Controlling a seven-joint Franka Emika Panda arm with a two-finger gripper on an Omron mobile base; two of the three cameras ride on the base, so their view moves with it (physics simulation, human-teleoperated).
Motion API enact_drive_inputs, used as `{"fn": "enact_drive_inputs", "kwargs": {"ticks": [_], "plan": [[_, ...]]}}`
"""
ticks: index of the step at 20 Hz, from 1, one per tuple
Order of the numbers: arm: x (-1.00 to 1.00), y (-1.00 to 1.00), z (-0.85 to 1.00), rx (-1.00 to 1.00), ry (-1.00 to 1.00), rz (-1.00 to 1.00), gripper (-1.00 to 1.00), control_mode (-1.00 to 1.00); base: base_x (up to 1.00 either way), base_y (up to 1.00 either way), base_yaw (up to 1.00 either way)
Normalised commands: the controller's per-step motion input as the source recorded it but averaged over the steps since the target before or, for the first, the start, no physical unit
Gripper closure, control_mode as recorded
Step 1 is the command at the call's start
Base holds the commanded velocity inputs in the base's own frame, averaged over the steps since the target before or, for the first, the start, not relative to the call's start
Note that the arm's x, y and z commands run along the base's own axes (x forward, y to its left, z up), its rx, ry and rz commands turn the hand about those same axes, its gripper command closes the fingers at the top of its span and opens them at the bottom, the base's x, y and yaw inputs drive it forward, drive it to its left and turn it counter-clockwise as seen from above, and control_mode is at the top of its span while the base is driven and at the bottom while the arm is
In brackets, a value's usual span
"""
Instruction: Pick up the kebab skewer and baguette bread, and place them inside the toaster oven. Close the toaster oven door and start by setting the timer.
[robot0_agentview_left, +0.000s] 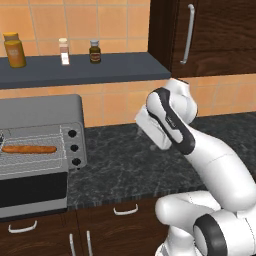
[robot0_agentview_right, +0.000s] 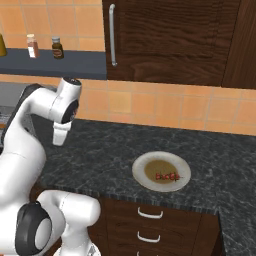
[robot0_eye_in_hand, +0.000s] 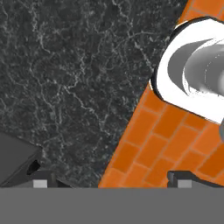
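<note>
The toaster oven (robot0_agentview_left: 45, 112) stands at the left on the dark counter. Its dark-glass toaster oven door (robot0_agentview_left: 32, 192) is swung down and open. The baguette bread (robot0_agentview_left: 29, 149) lies on the wire rack inside. Far to the right, the kebab skewer (robot0_agentview_right: 167, 176) rests on a white plate (robot0_agentview_right: 140, 166) near the counter's front edge. My hand (robot0_agentview_right: 60, 131) hangs above the counter between oven and plate, pointing down by the tiled wall. In the hand view my gripper (robot0_eye_in_hand: 111, 181) is open, fingertips (robot0_eye_in_hand: 41, 182) wide apart with nothing between them.
Three black knobs (robot0_agentview_left: 75, 148) run down the oven's right side. A shelf (robot0_agentview_left: 115, 67) above holds a yellow jar (robot0_agentview_left: 15, 50) and two small bottles (robot0_agentview_left: 94, 51). A dark wall cabinet (robot0_agentview_right: 170, 40) hangs over the plate. Drawers sit below the counter.
</note>
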Motion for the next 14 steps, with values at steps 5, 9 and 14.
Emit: {"fn": "enact_drive_inputs", "kwargs": {"ticks": [5,9,14], "plan": [[0.00,-1.00,-0.25,-0.07,0.09,-0.28,-1.00,-1.00,0.00,0.00,0.00],[0.00,-1.00,-0.24,-0.10,0.11,-0.26,-1.00,-1.00,0.00,0.00,0.00],[-0.01,-0.99,-0.11,-0.12,0.11,-0.26,-1.00,-1.00,0.00,0.00,0.00]]}}
